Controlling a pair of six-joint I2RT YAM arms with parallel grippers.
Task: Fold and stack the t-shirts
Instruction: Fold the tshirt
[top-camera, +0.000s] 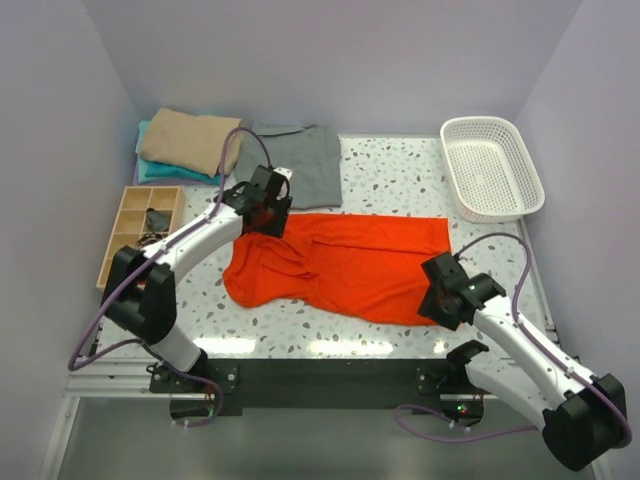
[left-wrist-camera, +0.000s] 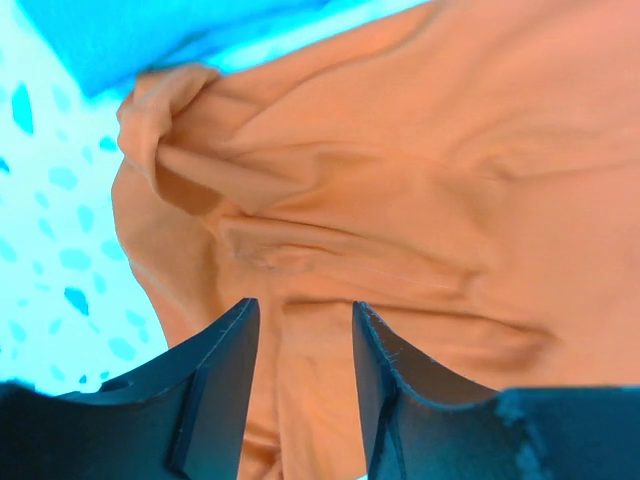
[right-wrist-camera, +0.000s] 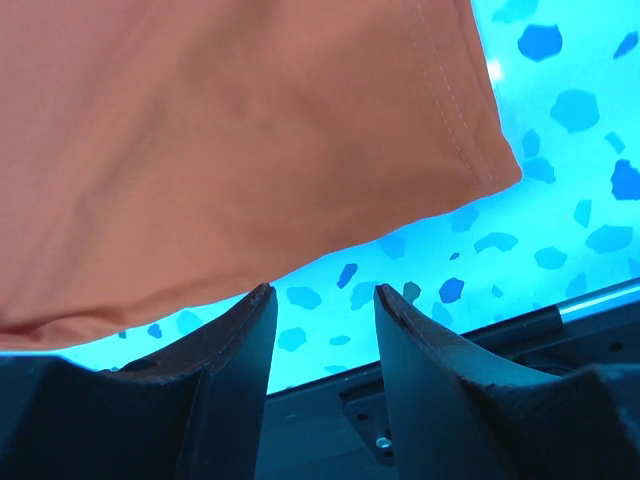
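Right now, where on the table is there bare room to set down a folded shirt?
Bare table lies between the grey shirt and the basket, and in a strip between the orange shirt and the near edge. The left side is crowded: wooden tray, folded stack, left arm.

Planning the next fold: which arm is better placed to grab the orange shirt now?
Probably left: the left gripper is open directly over the bunched end of the orange shirt, while the right gripper is open over bare table just off the hem.
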